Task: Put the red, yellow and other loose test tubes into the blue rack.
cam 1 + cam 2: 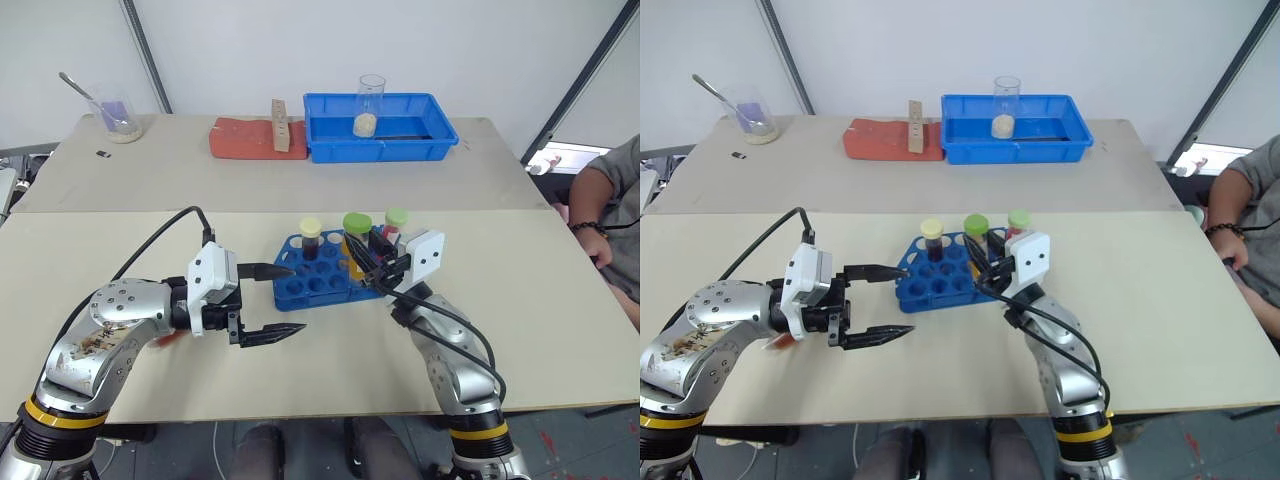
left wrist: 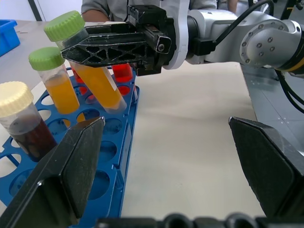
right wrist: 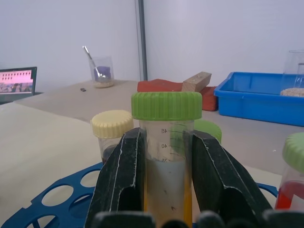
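The yellow tube [image 2: 97,80] with the green cap hangs tilted over the blue rack [image 1: 310,280], its cap leaning away from the right arm and its lower end over the rack's holes on the side nearest that arm. Whether its tip has already entered a hole I cannot tell. The right hand [image 1: 368,262] is clenched on it just below the cap, one finger on each side. The coming move, as I judge it, turns on bringing the tube's long axis upright over a free hole before lowering it.

A second yellow tube [image 2: 59,83], a red tube [image 1: 395,228] and the dark tube with a cream cap [image 1: 311,238] already stand upright in the rack.

The left hand [image 1: 275,300] hovers just beside the rack's left end over the tabletop [image 1: 540,330], fingers spread wide, grasping nothing.
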